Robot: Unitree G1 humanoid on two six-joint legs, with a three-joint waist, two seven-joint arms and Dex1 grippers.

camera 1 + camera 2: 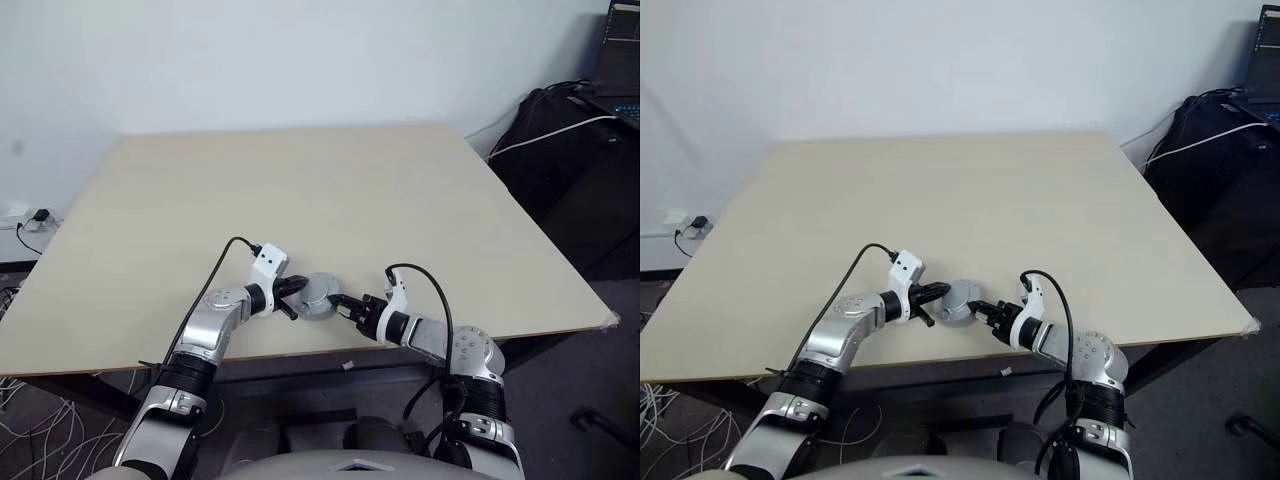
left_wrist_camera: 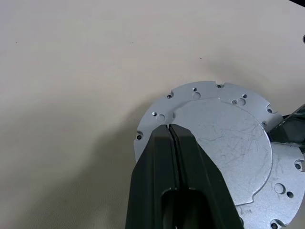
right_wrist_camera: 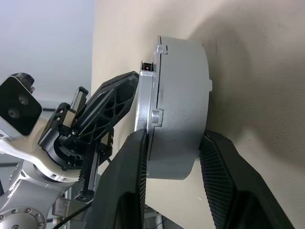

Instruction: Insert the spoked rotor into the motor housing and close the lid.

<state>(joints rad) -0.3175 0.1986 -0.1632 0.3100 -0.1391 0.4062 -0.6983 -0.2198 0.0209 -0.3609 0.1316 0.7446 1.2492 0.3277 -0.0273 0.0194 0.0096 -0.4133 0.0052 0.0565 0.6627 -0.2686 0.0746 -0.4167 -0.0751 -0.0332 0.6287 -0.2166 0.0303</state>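
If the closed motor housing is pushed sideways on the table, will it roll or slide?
The motor housing lies flat and squat, so it likely slides, not rolls. Its rigid metal looks heavy for its size. The smooth lid may be slippery.

Head stereo pair looked forward and down over both arms at the table [image 1: 330,190]; both eyes shared the whole tabletop, with the right eye's framing shifted slightly sideways. Both showed the left gripper [image 1: 291,300] and right gripper [image 1: 345,306] from well above, meeting at the lid [image 1: 318,294].

Left wrist camera sat very near, looking along its closed fingers [image 2: 174,162] onto the lid's flat face.

Right wrist camera sat equally near, viewing the housing [image 3: 183,95] edge-on between its own fingers [image 3: 128,191], with the left gripper just beyond.
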